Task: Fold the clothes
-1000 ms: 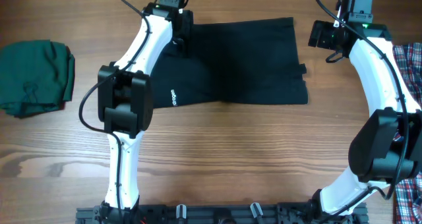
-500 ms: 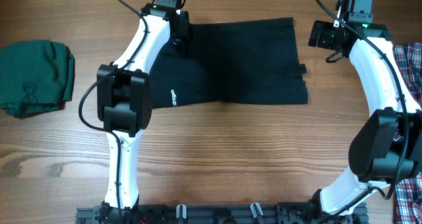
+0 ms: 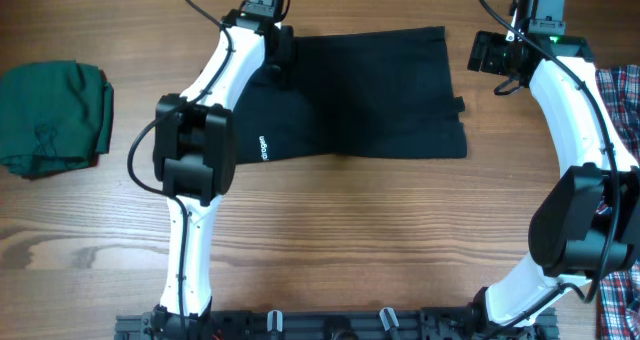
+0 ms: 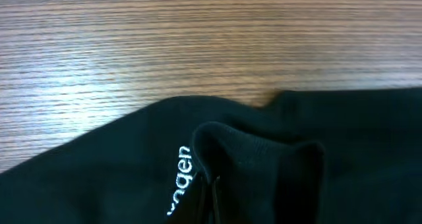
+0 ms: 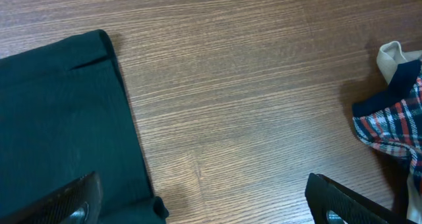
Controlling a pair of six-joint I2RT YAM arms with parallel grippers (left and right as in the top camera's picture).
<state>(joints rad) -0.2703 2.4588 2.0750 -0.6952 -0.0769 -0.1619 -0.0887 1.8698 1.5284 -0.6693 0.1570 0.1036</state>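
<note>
left gripper (image 3: 279, 56): clamped on raised fold of black shirt (image 3: 370, 90) | right gripper (image 5: 201, 201): spread wide over table (image 5: 264, 85) beside shirt

One black shirt (image 3: 370, 90), one green garment (image 3: 52, 115), one plaid shirt (image 3: 626, 95)

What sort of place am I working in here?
Probably a robot bench for clothes folding: a wood-grain table, two arms on a black rail at its edge, and a black shirt between a green folded garment and a plaid shirt.
</note>
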